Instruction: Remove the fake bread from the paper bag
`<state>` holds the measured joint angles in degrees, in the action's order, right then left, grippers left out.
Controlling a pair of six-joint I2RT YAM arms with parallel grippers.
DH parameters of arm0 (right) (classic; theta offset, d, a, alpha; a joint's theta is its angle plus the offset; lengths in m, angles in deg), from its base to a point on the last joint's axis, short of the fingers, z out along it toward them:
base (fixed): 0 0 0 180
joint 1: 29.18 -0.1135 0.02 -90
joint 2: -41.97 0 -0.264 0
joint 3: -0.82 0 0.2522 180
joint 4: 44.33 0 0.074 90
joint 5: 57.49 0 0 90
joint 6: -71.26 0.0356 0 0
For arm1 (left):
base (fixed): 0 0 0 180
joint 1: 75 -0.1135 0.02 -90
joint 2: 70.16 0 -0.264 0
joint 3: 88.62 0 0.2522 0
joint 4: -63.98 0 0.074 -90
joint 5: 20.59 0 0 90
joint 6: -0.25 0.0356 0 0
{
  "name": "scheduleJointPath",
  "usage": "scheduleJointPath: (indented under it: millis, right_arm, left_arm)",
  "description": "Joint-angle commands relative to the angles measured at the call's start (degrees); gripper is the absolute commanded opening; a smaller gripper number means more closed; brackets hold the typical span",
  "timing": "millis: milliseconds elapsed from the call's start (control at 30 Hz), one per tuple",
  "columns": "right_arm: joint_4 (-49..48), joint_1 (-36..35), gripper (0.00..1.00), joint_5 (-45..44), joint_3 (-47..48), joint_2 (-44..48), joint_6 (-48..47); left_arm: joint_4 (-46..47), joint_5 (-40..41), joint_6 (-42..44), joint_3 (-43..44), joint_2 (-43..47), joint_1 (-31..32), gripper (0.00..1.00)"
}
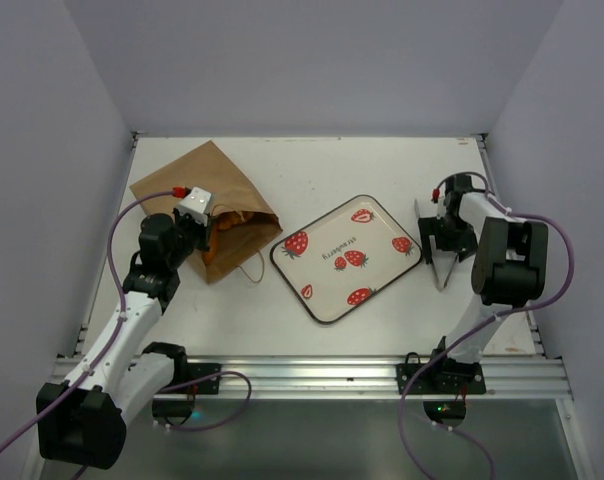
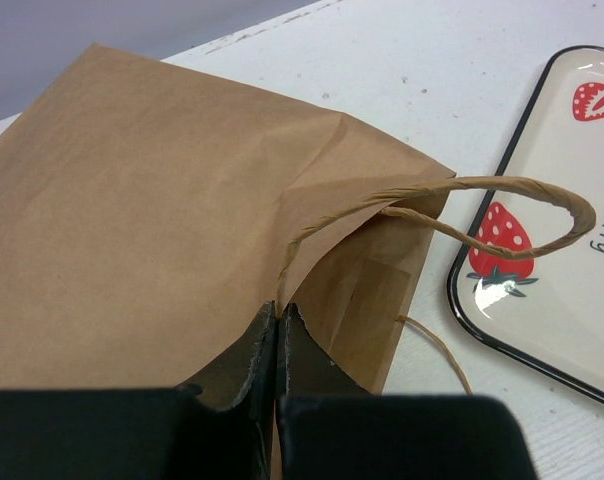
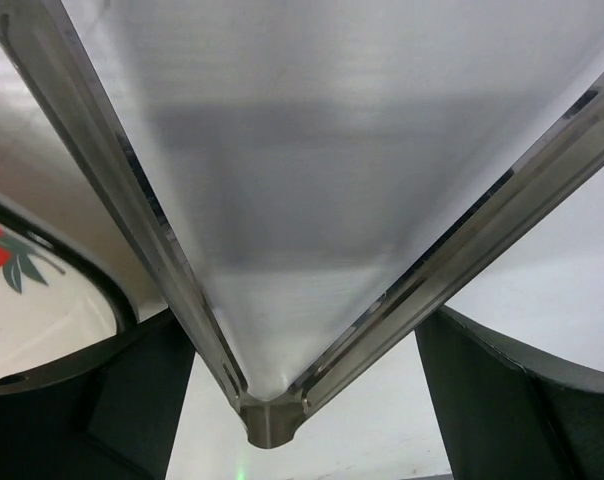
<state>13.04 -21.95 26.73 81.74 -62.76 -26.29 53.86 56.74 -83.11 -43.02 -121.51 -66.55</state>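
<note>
The brown paper bag [image 1: 197,175] lies on its side at the left of the table, mouth toward the tray. Glossy orange fake bread [image 1: 232,218] shows just inside the mouth. My left gripper [image 1: 197,222] is shut on the upper edge of the bag's mouth. In the left wrist view its fingertips [image 2: 278,318] pinch the paper bag [image 2: 162,200] where the twisted handle [image 2: 542,190] is fixed; no bread shows there. My right gripper [image 1: 444,245] stands open at the right, its fingers either side of metal tongs [image 3: 302,180].
A white strawberry-printed tray [image 1: 322,278] with a black rim sits in the middle, between the two arms, and its corner lies close to the bag's mouth [image 2: 572,300]. The tongs [image 1: 432,245] lie on the table right of the tray. Walls enclose the table.
</note>
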Motion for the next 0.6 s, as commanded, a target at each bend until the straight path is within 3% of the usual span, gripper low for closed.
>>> scheduleJointPath:
  millis: [0,567]
  right_arm:
    - [-4.51,1.12,0.91,-1.87,3.41,-2.58,-0.88]
    - [-4.68,4.20,0.99,5.52,9.57,-10.06,5.00]
  left_arm:
    - [-0.91,-0.96,0.05,1.92,0.46,0.52,0.00]
    - [-0.83,-0.96,0.13,1.92,0.55,0.52,0.00]
